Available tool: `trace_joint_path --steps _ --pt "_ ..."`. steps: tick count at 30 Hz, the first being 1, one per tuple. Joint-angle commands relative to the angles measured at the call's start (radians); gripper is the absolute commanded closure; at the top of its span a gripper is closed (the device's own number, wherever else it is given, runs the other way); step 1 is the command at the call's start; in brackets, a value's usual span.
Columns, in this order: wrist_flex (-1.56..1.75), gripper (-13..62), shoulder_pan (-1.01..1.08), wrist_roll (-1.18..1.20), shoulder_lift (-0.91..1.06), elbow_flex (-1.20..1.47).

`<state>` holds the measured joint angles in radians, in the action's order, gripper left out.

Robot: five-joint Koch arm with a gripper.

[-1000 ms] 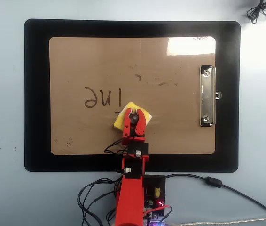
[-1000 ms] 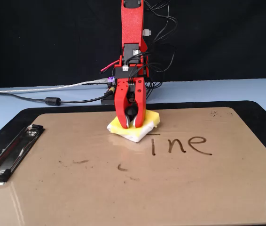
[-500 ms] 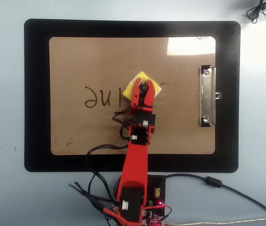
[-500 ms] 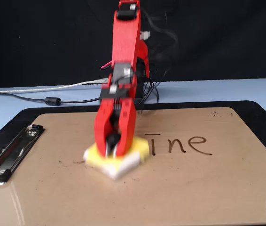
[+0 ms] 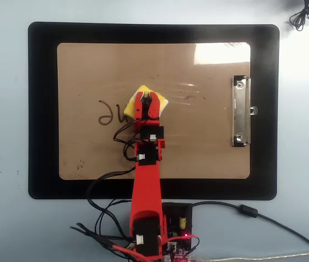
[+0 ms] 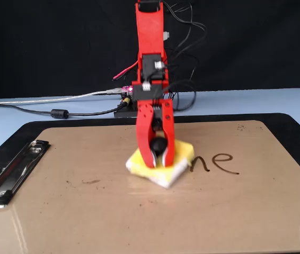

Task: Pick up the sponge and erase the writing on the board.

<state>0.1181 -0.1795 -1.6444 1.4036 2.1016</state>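
Table: pale blue-grey, matte, surface visible on every side of the mat. Mat: large, black, rounded corners, lying flat at the table's middle in the overhead view. Backdrop: plain black, filling the upper half of the fixed view behind the table's far edge. Light: a bright white glare patch toward 1 o'clock in the overhead view. Loose coil of thin black cord: on the table at the 1 o'clock corner.

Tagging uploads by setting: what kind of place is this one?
Likely a hobbyist's desk or bench, not a factory cell: a small red arm whose gripper holds a sponge, a clipboard-style board on a black mat, loose cables.
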Motion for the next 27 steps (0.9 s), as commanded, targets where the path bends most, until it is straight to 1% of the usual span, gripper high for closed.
trace_joint_path --steps 1,2,6,8,9,12,18,19,20,21,22,24,26,27 --pt "-0.006 57.3 -0.043 -0.023 0.014 0.023" --pt "-0.005 57.3 -0.043 -0.023 0.074 0.107" --pt "-0.054 57.4 -0.046 -0.023 0.558 0.505" --pt "-0.121 57.4 -0.046 -0.021 0.73 0.603" --pt "-0.143 57.3 -0.044 -0.021 0.758 0.609" --pt "-0.149 57.4 -0.048 -0.02 0.726 0.597" --pt "-0.083 57.4 -0.083 -0.028 0.224 0.221" --pt "-0.063 57.4 -0.095 -0.032 0.164 0.186" --pt "-0.055 57.3 -0.1 -0.035 0.153 0.179" --pt "-0.054 57.3 -0.101 -0.038 0.166 0.187" --pt "-0.063 57.3 -0.1 -0.038 0.219 0.239" --pt "-0.061 57.4 -0.101 -0.037 0.436 0.437" --pt "-0.069 57.3 -0.1 -0.037 0.614 0.572" --pt "-0.069 57.4 -0.101 -0.037 0.667 0.611"
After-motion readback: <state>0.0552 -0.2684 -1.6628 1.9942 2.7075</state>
